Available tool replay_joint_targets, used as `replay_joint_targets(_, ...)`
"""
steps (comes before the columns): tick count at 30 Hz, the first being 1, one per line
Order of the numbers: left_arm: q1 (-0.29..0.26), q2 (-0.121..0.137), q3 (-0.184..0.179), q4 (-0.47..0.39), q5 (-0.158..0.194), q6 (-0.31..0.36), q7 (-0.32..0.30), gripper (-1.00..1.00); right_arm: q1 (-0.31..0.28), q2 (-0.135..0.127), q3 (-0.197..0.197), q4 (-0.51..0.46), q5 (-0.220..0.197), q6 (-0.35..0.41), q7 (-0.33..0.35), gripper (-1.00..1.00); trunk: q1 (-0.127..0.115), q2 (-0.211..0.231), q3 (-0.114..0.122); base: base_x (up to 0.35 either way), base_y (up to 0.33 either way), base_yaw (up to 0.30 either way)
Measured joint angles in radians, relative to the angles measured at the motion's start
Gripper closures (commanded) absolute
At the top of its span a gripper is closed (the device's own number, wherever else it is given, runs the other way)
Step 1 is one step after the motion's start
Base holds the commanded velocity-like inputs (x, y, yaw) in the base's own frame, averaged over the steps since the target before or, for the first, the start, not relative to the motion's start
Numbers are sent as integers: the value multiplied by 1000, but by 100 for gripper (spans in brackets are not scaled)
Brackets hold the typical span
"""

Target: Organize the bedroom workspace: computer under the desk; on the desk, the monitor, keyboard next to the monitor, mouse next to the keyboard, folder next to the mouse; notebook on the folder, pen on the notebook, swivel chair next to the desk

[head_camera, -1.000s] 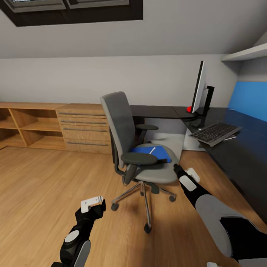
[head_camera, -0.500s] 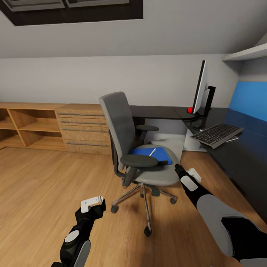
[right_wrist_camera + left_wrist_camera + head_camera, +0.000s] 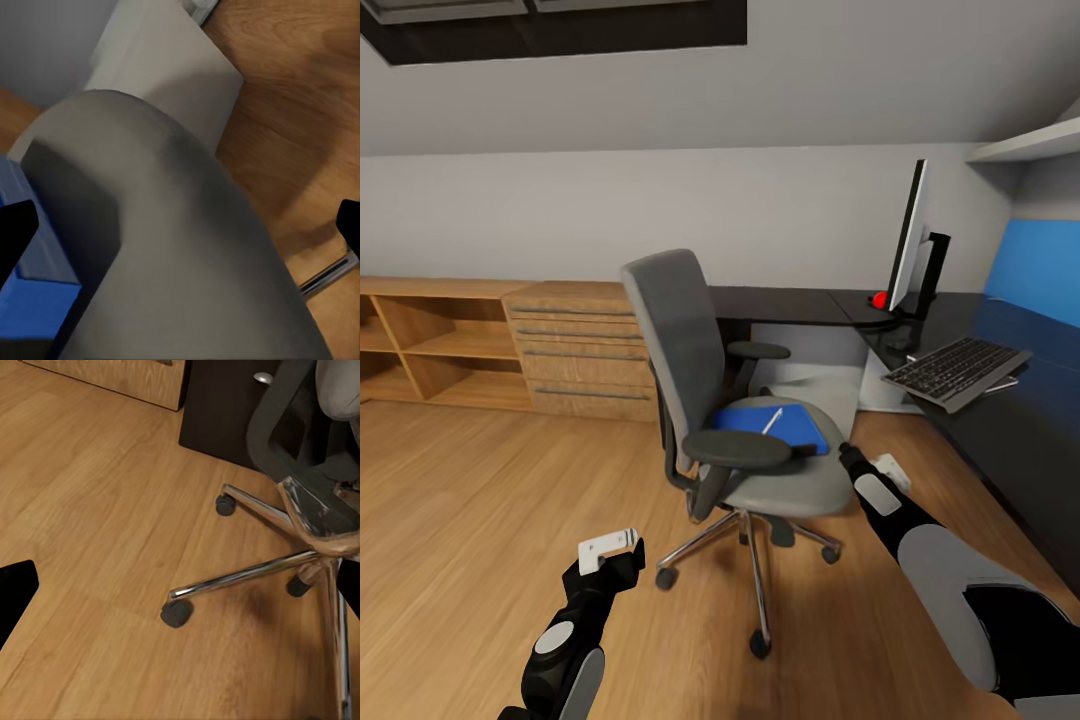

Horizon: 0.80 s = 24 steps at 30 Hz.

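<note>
Bedroom, wood floor (image 3: 480, 500), sloped ceiling. Wooden cabinet (image 3: 575, 350) along the back wall. I see the swivel chair (image 3: 730, 400) standing apart from the desk (image 3: 1000, 420), folder (image 3: 770, 425) on its seat with the pen (image 3: 772, 420) lying on top. Monitor (image 3: 912, 240) and keyboard (image 3: 958, 372) sit on the desk. Right tool (image 3: 852, 458) is just beside the seat's front edge, fingers spread in the wrist view. Left tool (image 3: 612, 545) hangs over bare floor near the chair base, fingers also spread, empty.
</note>
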<state>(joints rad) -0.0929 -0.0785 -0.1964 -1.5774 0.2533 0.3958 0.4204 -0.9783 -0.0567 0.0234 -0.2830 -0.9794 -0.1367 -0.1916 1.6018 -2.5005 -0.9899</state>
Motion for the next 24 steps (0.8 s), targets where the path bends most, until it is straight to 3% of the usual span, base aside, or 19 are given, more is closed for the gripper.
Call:
replay_joint_targets(6, 0, 0, 0, 0, -1, -1, 0, -100, 0, -7, -1, 0, -25, 0, 0, -100, 0, 0, 0, 241, 0, 0)
replay_joint_targets(10, 0, 0, 0, 2, -1, 0, 0, -100, 1, -15, 0, 2, -80, 0, 0, -100, 0, 0, 0, 126, 0, 0)
replay_joint_targets(24, 0, 0, 0, 2, -1, -1, 0, -100, 1, -17, 0, 31, -96, 1, 0, -100, 0, 0, 0, 73, 0, 0)
